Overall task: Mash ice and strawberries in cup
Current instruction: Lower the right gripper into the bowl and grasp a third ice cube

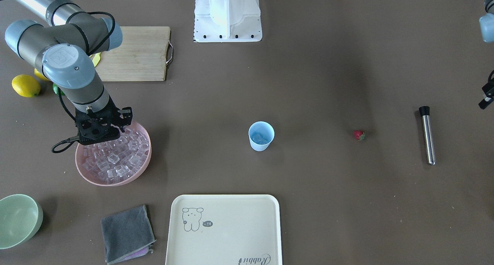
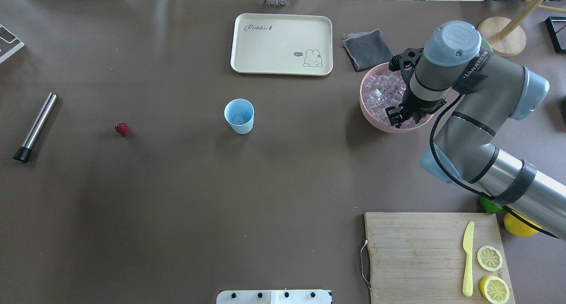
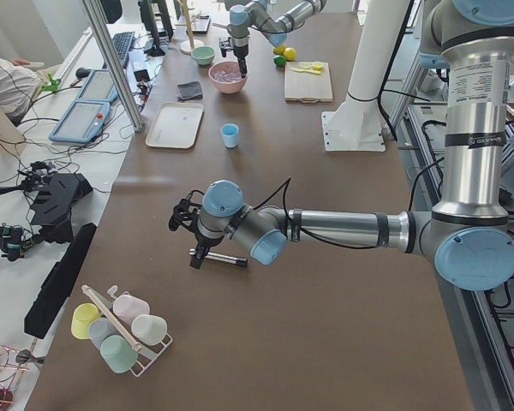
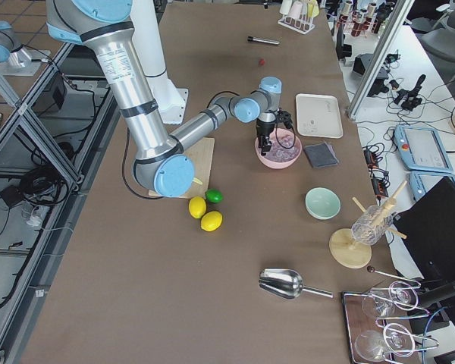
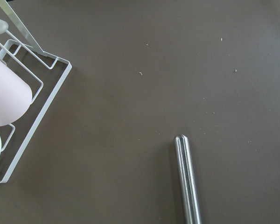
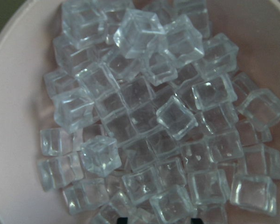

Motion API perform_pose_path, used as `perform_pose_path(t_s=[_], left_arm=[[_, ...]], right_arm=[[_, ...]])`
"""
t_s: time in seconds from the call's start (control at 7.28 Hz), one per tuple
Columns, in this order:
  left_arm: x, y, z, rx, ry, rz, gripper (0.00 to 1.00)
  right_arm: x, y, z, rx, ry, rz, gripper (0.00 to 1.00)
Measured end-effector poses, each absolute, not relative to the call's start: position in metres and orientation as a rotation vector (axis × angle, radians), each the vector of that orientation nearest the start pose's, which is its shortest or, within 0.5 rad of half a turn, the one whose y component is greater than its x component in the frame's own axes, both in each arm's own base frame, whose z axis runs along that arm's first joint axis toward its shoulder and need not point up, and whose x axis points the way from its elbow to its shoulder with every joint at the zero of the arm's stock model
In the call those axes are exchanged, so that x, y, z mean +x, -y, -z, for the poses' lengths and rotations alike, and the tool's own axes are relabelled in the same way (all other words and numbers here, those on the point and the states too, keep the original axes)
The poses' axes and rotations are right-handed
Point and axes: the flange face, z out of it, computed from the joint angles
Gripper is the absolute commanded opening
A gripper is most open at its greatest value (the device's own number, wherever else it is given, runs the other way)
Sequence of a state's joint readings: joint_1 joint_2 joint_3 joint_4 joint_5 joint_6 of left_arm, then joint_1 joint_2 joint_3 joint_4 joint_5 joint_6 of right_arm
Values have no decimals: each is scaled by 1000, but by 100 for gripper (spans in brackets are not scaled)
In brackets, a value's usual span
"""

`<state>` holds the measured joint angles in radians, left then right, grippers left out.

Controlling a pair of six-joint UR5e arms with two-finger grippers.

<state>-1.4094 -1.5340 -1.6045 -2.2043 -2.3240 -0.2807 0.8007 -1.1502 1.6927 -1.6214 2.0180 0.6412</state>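
Observation:
The light blue cup (image 1: 261,135) stands mid-table with a few ice cubes in it; it also shows in the overhead view (image 2: 239,116). The strawberry (image 1: 359,135) lies alone on the table between the cup and a steel muddler (image 1: 427,135). Many clear ice cubes (image 6: 144,116) fill the pink bowl (image 1: 112,182). My right gripper (image 1: 103,135) points down into that bowl just above the ice; only its fingertips show, set apart, at the bottom edge of the right wrist view. My left gripper (image 3: 182,224) hovers by the muddler (image 5: 189,182); it is open.
A cream tray (image 1: 224,230), a grey cloth (image 1: 127,232) and a pale green bowl (image 1: 17,218) lie along the operators' edge. A cutting board (image 2: 433,251) holds lemon slices and a yellow knife. A cup rack (image 5: 18,107) stands near the left wrist.

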Motion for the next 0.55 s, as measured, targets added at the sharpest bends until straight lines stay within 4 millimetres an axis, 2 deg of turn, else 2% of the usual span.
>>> perform_pose_path(t_s=[0.27,0.55], left_arm=[[17,504,-588,424,-841,-127,97],[18,504,-586,422,-846,-120,97]], right_arm=[[-380,522,-379,86,649,234,27],[-380,521,-378,90,650,234,18]])
